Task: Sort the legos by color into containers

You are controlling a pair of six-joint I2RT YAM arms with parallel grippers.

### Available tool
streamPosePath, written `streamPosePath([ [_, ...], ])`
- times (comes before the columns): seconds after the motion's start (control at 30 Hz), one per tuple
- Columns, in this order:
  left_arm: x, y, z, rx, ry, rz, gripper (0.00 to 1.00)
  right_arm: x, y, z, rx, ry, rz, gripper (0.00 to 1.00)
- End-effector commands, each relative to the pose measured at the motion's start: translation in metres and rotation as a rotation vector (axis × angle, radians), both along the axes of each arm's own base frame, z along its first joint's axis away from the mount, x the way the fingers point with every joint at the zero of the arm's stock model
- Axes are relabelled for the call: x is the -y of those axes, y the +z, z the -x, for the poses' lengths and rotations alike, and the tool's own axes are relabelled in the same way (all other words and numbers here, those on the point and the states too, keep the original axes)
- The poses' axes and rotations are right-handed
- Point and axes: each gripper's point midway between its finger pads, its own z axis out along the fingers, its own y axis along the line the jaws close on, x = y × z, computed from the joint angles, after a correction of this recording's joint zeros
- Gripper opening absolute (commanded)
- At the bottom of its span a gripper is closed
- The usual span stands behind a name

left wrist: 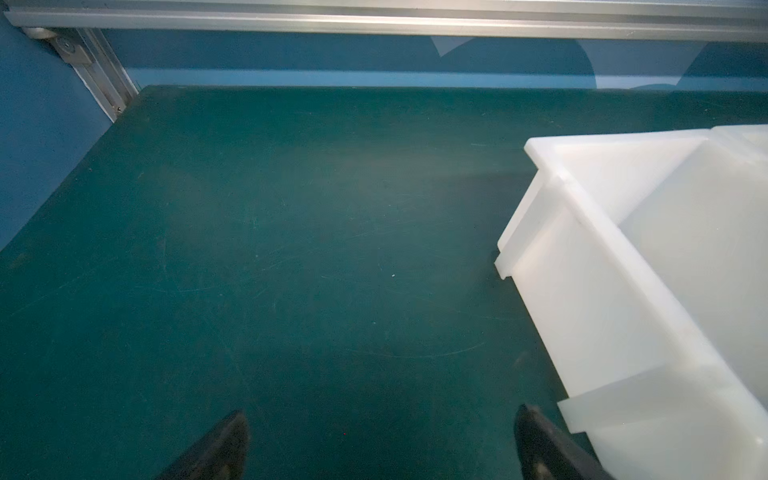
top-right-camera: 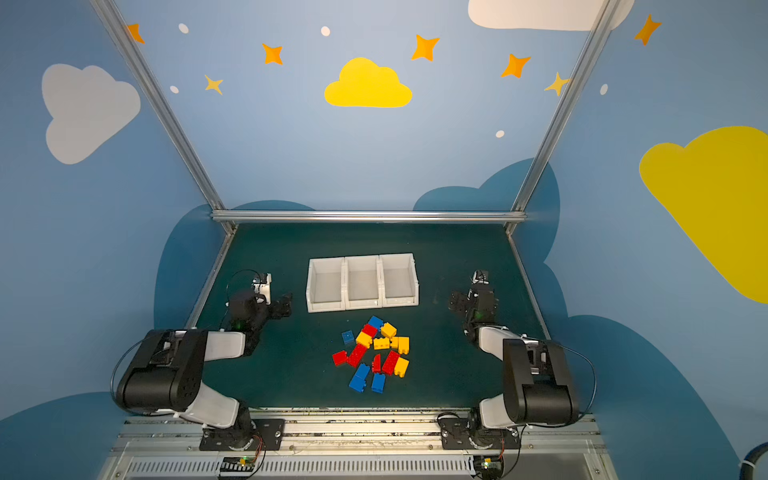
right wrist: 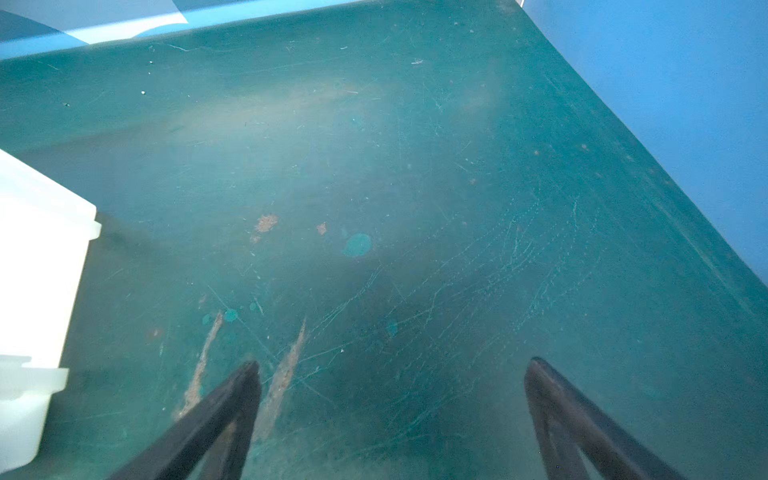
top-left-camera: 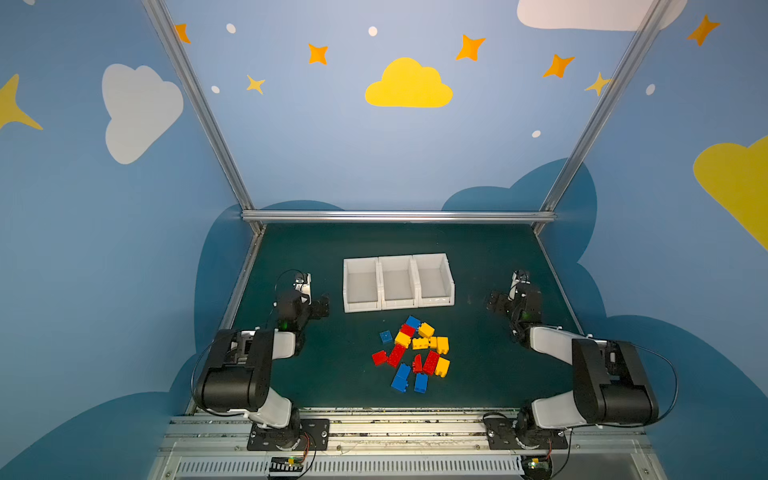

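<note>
Several red, yellow and blue legos (top-left-camera: 415,353) (top-right-camera: 374,353) lie in a loose heap on the green mat, just in front of the containers. The containers (top-left-camera: 398,282) (top-right-camera: 362,282) are three white bins joined in a row, all empty. My left gripper (top-left-camera: 320,307) (top-right-camera: 283,306) (left wrist: 382,419) hovers left of the row, open, with only mat between its fingers; the nearest bin's wall (left wrist: 602,291) is close beside it. My right gripper (top-left-camera: 494,301) (top-right-camera: 457,302) (right wrist: 392,370) hovers right of the row, open and empty, the bin corner (right wrist: 37,249) off to one side.
The green mat (top-left-camera: 316,374) is bounded by aluminium rails at the back (top-left-camera: 399,216) and sides, with blue painted walls behind. Both arm bases (top-left-camera: 286,434) (top-left-camera: 525,434) stand on the front rail. The mat shows scuffs (right wrist: 286,374) under the right gripper.
</note>
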Motion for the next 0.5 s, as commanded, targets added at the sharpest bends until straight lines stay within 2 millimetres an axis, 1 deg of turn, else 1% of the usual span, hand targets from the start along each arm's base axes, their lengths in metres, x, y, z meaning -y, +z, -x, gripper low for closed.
streamPosePath([
  [0.0,-0.0010,0.0144,-0.0065,0.037,-0.002,-0.013,0.99,-0.0013,0.0112,-0.0054,0.034,-0.001,-0.005,0.98],
  [0.47,-0.0020,0.0128,-0.0072,0.028,-0.009,0.006,0.99,-0.0019,0.0102,-0.0056,0.031,0.004,-0.009,0.99],
])
